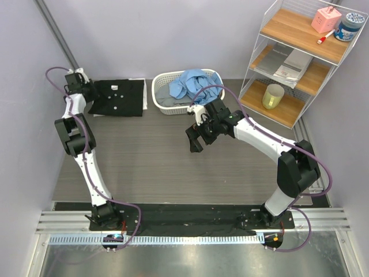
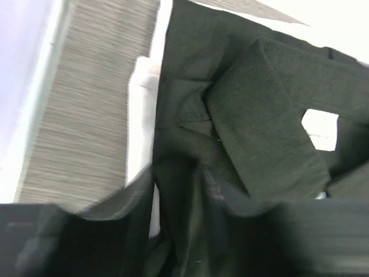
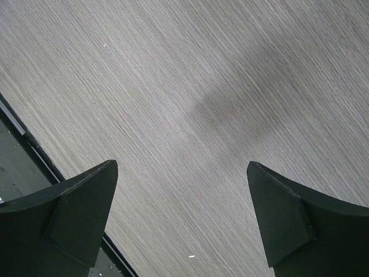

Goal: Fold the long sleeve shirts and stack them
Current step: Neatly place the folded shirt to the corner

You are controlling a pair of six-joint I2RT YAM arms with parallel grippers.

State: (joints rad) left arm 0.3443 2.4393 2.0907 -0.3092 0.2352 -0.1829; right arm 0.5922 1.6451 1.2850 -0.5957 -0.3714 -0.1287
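Left jaws: my left gripper is at the left edge of the black shirt, in the far left corner of the table. My own fingers are a dark blur in the wrist view, so I cannot tell whether they are parted or pinching cloth.
Black shirt: it lies folded into a flat rectangle, white buttons up, with its collar under my left wrist camera. I judge I am here to square or press the fold.
White shirt: a white edge peeks out from under the black cloth, so I take it the stack has begun in this corner.
Light blue shirt: it is crumpled in the white basket on top of some grey cloth, not yet folded.
Right jaws: my right gripper is spread wide and holds nothing, above bare table just in front of the basket. That is a fair spot to go for the next shirt.
Surface: grey wood-grain top, matte, with my right gripper's soft shadow on it.
Room: pale lilac walls, and a wire shelf with wooden boards at the right.
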